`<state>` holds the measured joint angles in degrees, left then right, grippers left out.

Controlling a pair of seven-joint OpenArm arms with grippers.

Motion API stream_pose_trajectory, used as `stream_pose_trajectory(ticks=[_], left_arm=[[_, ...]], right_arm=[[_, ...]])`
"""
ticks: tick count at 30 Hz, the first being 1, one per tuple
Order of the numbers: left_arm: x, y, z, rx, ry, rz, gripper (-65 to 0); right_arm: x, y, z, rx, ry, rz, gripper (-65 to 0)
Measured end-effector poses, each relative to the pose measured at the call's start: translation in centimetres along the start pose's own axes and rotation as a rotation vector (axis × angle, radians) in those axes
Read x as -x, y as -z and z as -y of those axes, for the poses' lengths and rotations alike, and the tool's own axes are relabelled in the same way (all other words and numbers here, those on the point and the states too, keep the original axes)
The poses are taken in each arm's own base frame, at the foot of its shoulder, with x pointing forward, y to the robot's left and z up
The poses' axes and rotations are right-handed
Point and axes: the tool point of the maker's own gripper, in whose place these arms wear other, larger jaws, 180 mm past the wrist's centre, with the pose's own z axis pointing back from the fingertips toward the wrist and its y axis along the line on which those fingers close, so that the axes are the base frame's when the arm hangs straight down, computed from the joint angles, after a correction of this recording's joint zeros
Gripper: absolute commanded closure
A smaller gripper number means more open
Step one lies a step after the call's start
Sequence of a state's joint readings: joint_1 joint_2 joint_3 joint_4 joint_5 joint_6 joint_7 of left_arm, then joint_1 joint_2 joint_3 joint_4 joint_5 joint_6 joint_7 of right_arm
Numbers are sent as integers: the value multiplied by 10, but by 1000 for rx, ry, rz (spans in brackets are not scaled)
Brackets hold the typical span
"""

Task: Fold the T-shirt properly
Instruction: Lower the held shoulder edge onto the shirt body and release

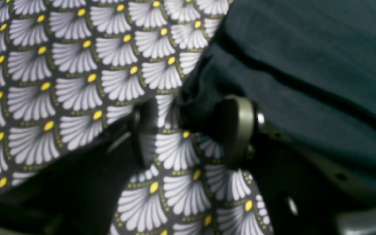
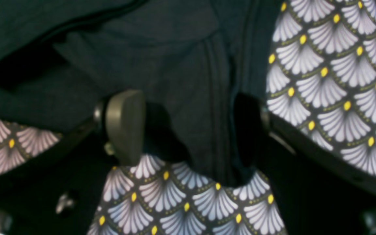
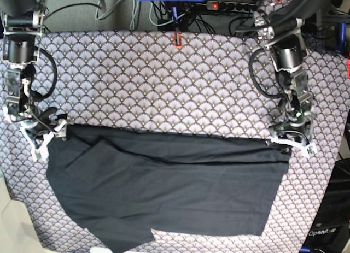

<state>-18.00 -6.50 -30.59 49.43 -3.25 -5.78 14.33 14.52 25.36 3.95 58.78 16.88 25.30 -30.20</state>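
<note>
The black T-shirt point(image 3: 164, 193) lies spread across the near half of the table, with a fold line along its far edge. My left gripper point(image 3: 293, 142) rests at the shirt's far right corner. In the left wrist view its jaws point(image 1: 189, 130) stand apart, a bunched shirt corner point(image 1: 201, 104) against the right finger point(image 1: 238, 127) and tablecloth showing between the fingers. My right gripper point(image 3: 46, 134) sits at the far left corner. In the right wrist view it point(image 2: 186, 130) is wide open, straddling a seamed strip of the T-shirt point(image 2: 188, 81) that runs between its fingers point(image 2: 124, 125).
A grey-white scallop-patterned tablecloth point(image 3: 164, 83) covers the table. A small red object point(image 3: 178, 40) sits at the far edge, with a power strip point(image 3: 235, 5) and cables behind it. A pale box corner point(image 3: 11, 231) stands at the near left.
</note>
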Motion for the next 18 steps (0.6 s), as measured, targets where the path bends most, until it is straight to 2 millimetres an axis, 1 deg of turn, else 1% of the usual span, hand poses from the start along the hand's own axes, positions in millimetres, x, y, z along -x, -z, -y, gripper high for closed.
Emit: stream_pose_trajectory(ticks=[5, 6, 8, 12, 14, 18], left_arm=[[0, 0, 0, -1, -1, 1, -305], [0, 0, 0, 0, -2, 1, -292], [0, 0, -1, -3, -3, -1, -227], [1, 0, -1, -2, -11, -4, -54], [2, 0, 0, 0, -11, -7, -1], [2, 0, 0, 1, -9, -9, 0]], right_arm=[[5, 0, 0, -1, 2, -8, -436], [6, 0, -1, -1, 2, -10, -436], [8, 0, -1, -1, 2, -13, -436], [7, 0, 0, -1, 1, -13, -436], [8, 0, 0, -1, 1, -13, -436], [7, -1, 2, 4, 13, -9, -436]])
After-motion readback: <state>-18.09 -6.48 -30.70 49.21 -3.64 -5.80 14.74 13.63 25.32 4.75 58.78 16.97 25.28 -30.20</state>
